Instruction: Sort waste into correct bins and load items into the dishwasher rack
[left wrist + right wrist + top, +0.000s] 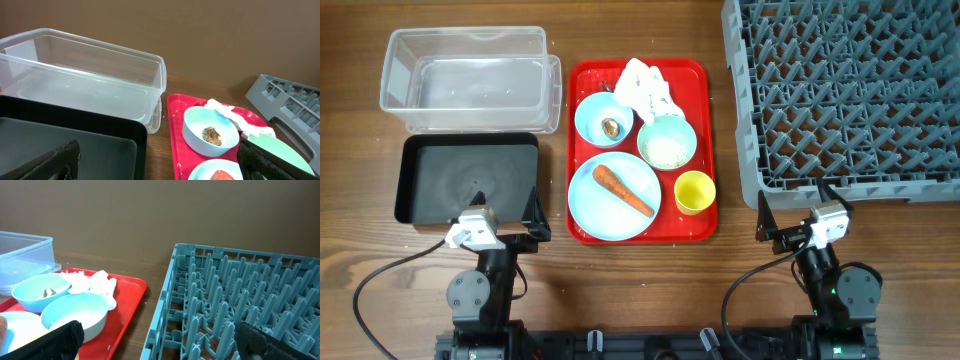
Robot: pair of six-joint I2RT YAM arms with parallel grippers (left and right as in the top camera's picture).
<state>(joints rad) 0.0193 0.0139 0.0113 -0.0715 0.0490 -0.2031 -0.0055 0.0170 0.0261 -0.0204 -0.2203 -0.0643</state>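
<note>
On the red tray (700, 80) lie a crumpled white tissue (645, 88), a pale blue bowl (592, 112) holding a brown lump (611, 127), a teal bowl (667, 142) of rice, a pale blue plate (595, 210) with an orange carrot (622, 190), and a yellow cup (695, 192). The clear tub (470, 80) and black tray (468, 180) sit at the left, the grey rack (850, 95) at the right. My left gripper (505, 208) (160, 170) is open and empty before the black tray. My right gripper (795, 208) (162, 345) is open and empty before the rack's near edge. I cannot make out the spoon or the red wrapper.
The wooden table shows between the black tray and the red tray (172, 125), and between the red tray and the rack (155, 300). Both arm bases stand at the near table edge with cables trailing.
</note>
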